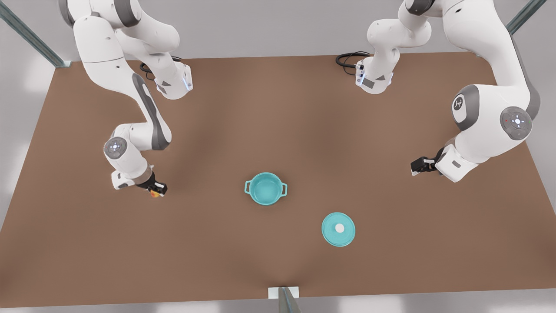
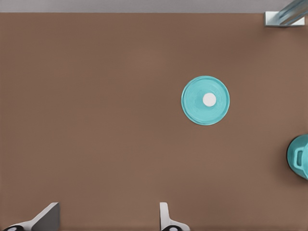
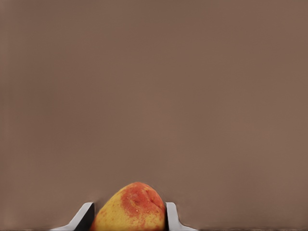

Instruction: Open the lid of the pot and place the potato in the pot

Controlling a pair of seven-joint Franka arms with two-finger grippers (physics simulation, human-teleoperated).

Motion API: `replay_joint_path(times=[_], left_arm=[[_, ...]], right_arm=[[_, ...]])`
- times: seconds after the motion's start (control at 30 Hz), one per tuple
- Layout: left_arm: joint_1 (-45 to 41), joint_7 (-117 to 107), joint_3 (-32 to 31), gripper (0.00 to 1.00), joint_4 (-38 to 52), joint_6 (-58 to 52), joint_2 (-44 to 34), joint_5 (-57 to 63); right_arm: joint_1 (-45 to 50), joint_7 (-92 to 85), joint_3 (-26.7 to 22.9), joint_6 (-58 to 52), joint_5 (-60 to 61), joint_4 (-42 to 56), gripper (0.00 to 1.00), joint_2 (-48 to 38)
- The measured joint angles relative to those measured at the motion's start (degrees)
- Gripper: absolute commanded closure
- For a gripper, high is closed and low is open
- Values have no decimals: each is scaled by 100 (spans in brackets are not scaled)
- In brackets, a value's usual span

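The teal pot stands uncovered in the middle of the brown table, and part of it shows in the left wrist view. The pot lid, a flat teal disc with a white knob, lies on the table toward the front view's right of the pot, apart from it. At the front view's left, my right gripper is shut on the yellow-orange potato, low over the table. My left gripper hangs open and holds nothing at the front view's right.
A metal post stands at the table's near edge. Black cables lie by the arm base at the back. Bare brown table lies between the right gripper and the pot.
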Motion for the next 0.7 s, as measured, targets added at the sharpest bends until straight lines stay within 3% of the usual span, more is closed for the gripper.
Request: replay_joint_path(times=[0.7], left_arm=[[0, 89, 1, 0, 0, 6, 9, 3]], right_arm=[[1996, 2000, 203, -1033, 1009, 1585, 47, 356]])
